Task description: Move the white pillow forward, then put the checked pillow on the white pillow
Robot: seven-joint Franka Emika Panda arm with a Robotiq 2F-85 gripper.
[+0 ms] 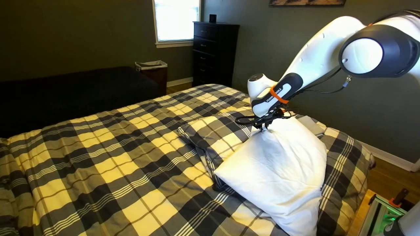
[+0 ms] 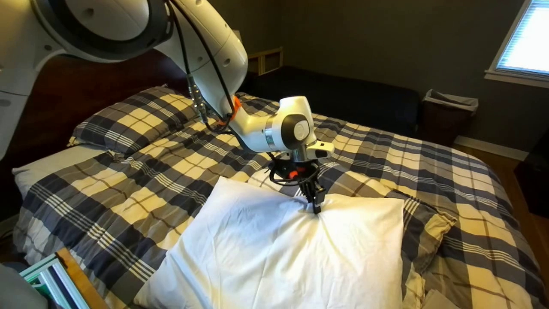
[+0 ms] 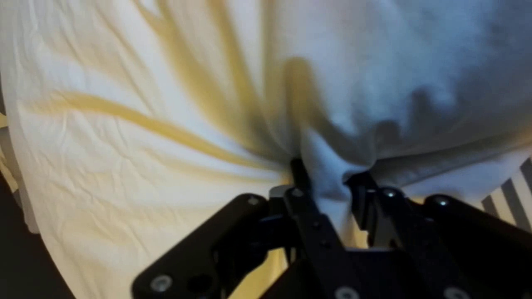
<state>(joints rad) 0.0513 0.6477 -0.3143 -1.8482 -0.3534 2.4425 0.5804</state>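
In an exterior view, one claw [image 1: 263, 127] grips a raised fold of one white pillow [image 1: 282, 177], which lies on the plaid bedspread [image 1: 124, 164] and hides part of one checked pillow [image 1: 216, 134]; behind are one dresser [image 1: 215, 52], one bin [image 1: 154, 70] and one window [image 1: 177, 21]. In an exterior view, another checked pillow [image 2: 137, 118] rests near the headboard [image 2: 124, 73], with dark walls [image 2: 386, 34] beyond. In the wrist view, two fingers [image 3: 301, 176] pinch the white pillow's fabric between them, creases fanning outward.
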